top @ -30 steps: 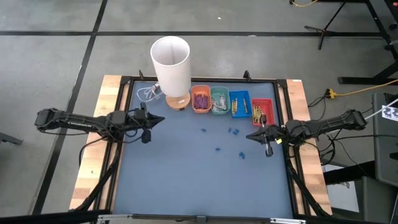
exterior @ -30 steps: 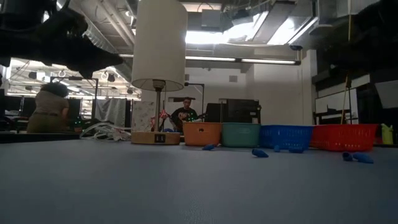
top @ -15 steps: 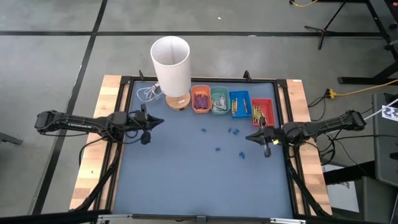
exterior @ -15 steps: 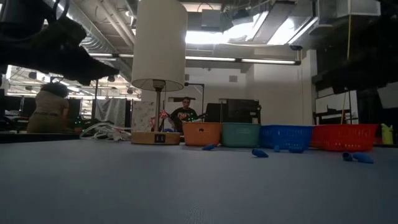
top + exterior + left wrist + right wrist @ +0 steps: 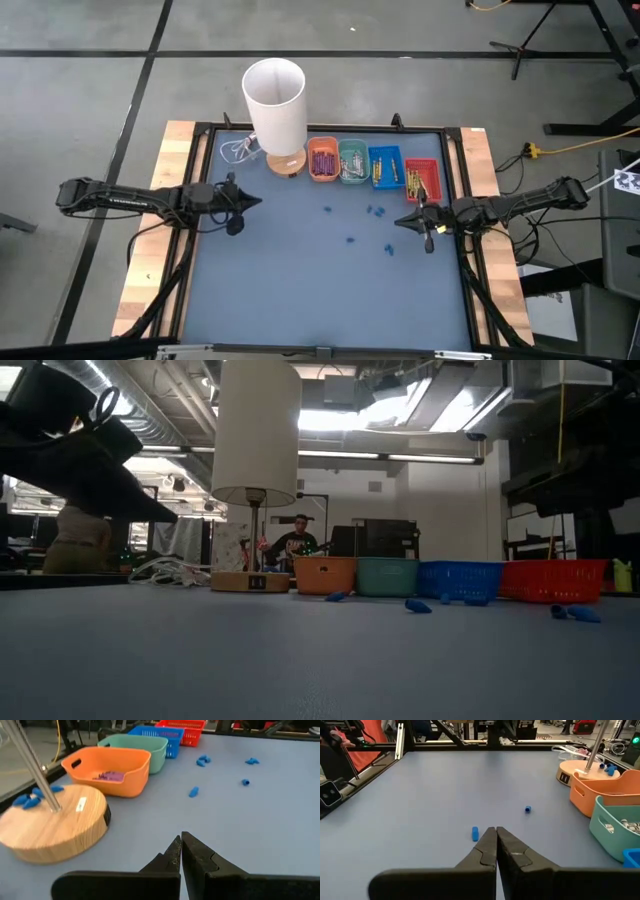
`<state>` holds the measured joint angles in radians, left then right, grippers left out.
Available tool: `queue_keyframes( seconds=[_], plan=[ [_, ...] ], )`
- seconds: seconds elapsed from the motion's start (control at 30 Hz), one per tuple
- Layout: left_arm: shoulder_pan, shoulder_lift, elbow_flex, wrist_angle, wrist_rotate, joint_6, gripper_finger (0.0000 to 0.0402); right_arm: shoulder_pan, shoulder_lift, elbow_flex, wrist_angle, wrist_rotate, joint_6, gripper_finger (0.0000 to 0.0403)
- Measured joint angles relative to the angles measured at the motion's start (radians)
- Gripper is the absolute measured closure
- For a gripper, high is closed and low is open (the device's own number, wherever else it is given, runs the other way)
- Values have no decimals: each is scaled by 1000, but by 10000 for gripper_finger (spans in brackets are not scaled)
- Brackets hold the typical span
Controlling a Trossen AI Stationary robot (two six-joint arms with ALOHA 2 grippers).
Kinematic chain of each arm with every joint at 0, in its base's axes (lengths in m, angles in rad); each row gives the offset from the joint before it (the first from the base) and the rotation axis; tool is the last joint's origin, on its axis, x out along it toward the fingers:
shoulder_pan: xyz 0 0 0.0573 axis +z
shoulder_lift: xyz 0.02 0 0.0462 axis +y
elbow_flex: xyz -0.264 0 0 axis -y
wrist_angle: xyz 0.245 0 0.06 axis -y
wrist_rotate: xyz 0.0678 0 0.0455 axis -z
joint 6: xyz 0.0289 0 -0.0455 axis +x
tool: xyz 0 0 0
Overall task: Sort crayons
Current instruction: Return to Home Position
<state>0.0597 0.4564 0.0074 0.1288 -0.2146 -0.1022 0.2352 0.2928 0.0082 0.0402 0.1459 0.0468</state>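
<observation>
Your left gripper (image 5: 180,840) hangs over the left part of the blue-grey bench (image 5: 300,290), fingers pressed together on nothing. Your right gripper (image 5: 496,832) mirrors it over the right part, likewise together and empty.

The thin wax crayons (image 5: 322,160) sit in the row of four small plastic bins along the far edge: purple in the orange bin (image 5: 325,575), pale in the teal bin (image 5: 388,576), yellow in the blue bin (image 5: 460,580), yellow-gold in the red bin (image 5: 552,580). From above, their long axes seem to run near to far. You can see none loose; only small blue bits (image 5: 375,211) lie between the grippers.

The crayons lie farther off than both grippers, with the right gripper just near of the red bin, so you should probably retreat outward, away from that row.
</observation>
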Motion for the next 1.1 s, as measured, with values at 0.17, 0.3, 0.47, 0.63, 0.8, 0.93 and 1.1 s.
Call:
queue_keyframes(
  seconds=[0.17, 0.3, 0.47, 0.63, 0.8, 0.93, 1.1],
  plan=[
    [0, 0, 0, -37, -5, -49, 402, 0, 0, 0, -1, 0, 0, 400],
    [0, 0, 0, -36, -7, -48, 402, 0, 0, 0, -1, 0, 0, 400],
    [0, 0, 0, -35, -7, -46, 402, 0, 0, 0, -2, -1, 0, 400],
    [0, 0, 0, -34, -8, -45, 402, 0, 0, 0, -2, -1, 0, 400],
    [-2, -5, 0, -33, -8, -45, 402, 0, 0, 0, 1, -2, 0, 400],
    [-15, -45, 0, -31, -8, -45, 402, 0, -8, 0, 3, -1, 0, 400],
    [-47, -107, 0, -30, -8, -45, 401, 0, -50, 0, 5, -1, 0, 400]
  ],
)
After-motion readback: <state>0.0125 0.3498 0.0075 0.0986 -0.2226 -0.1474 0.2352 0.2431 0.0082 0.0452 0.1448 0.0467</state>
